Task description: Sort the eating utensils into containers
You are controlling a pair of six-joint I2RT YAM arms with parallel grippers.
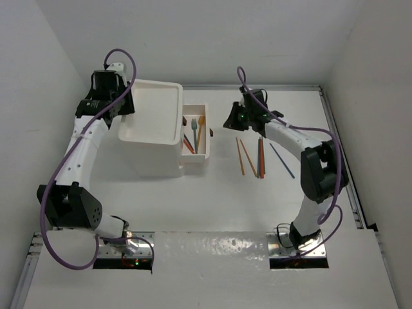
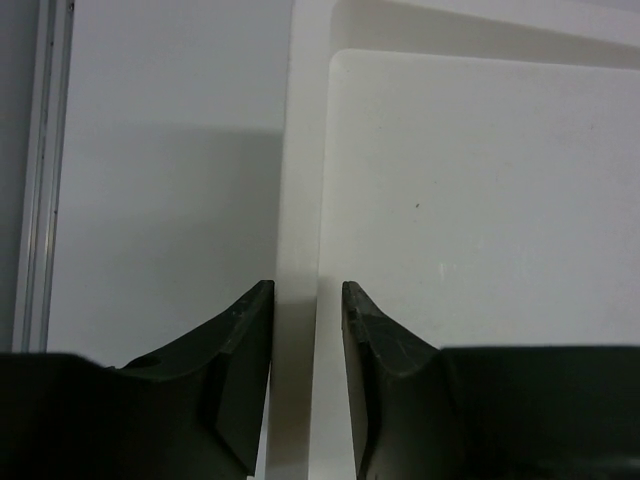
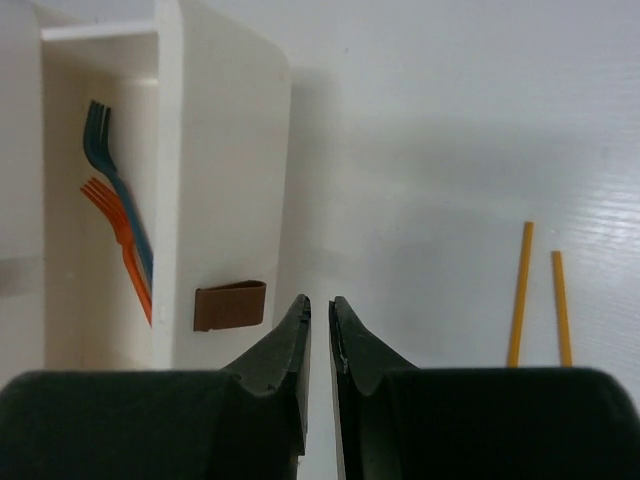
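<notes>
On the white bench (image 1: 225, 206), orange and blue sticks (image 1: 260, 158) lie to the right of the open drawer (image 3: 225, 150), which holds forks (image 1: 194, 132). The right hand (image 3: 319, 300), fingers almost together and empty, should likely spread and pinch one stick mid-length. The left hand (image 2: 307, 290) is closing on the drawer unit (image 1: 154, 106) at its rim, to brace it.

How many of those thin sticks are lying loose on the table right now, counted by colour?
Orange sticks: 3
Blue or teal sticks: 2
Total: 5 loose on the table
</notes>
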